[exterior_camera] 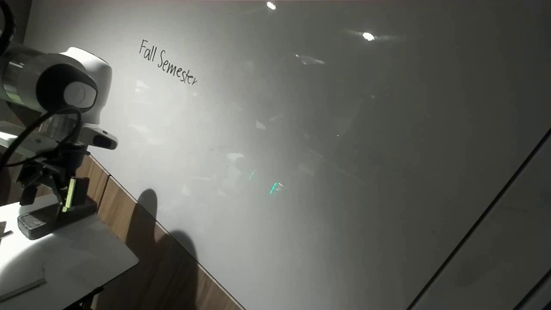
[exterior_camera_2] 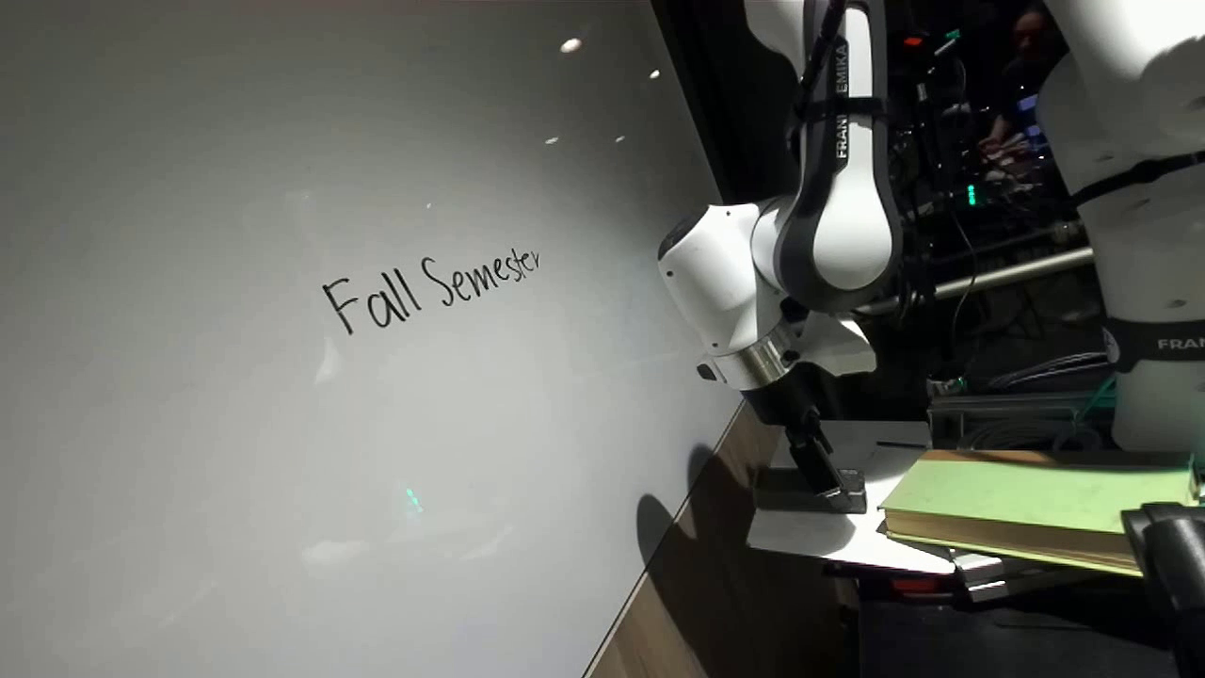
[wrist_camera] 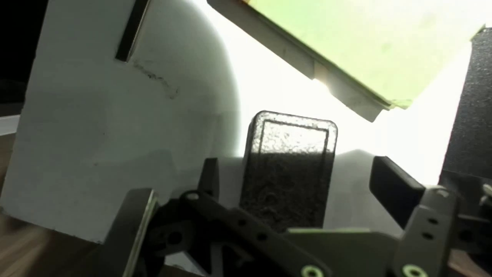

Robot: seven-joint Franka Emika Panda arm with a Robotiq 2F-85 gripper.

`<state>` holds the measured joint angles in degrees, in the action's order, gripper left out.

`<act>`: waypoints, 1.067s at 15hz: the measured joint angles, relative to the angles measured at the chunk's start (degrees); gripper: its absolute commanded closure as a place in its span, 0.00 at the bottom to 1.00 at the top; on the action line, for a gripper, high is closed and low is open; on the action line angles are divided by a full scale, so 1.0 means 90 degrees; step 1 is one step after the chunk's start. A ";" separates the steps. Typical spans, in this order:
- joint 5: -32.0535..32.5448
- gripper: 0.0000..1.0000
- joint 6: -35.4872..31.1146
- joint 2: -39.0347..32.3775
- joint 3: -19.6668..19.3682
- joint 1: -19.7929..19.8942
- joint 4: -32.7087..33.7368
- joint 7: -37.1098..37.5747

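In the wrist view a dark, block-shaped eraser [wrist_camera: 288,181] with rounded corners lies on a white tabletop [wrist_camera: 77,173]. My gripper [wrist_camera: 301,175] is open, its fingers on either side of the eraser with gaps showing at both sides. The eraser's near end is hidden behind the gripper. Both exterior views show the gripper [exterior_camera: 51,198] low over the table, right at the eraser [exterior_camera: 36,221]; whether a finger touches it I cannot tell. Black handwriting [exterior_camera: 168,62] reading "Fall Semester" is on the large whiteboard [exterior_camera: 344,172]. The same handwriting [exterior_camera_2: 428,287] shows from another angle.
A thick green book-like block [exterior_camera_2: 1036,494] lies on the table, near the eraser. On the tabletop is a thin dark strip [wrist_camera: 132,30]. Wood panelling [exterior_camera_2: 715,565] runs below the whiteboard. A large white robot part [exterior_camera_2: 1130,188] stands at the right edge.
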<state>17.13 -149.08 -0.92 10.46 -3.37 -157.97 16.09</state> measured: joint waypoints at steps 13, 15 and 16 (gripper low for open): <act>0.0018 0.69 -0.0415 -0.0285 -0.0357 -0.0019 0.0002 -0.0003; 0.0018 0.69 -0.0417 -0.0285 -0.0356 -0.0071 0.0007 -0.0003; 0.0018 0.69 -0.0417 -0.0281 -0.0356 -0.0117 0.0013 -0.0003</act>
<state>17.29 -152.83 -3.45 7.25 -4.43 -157.85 16.06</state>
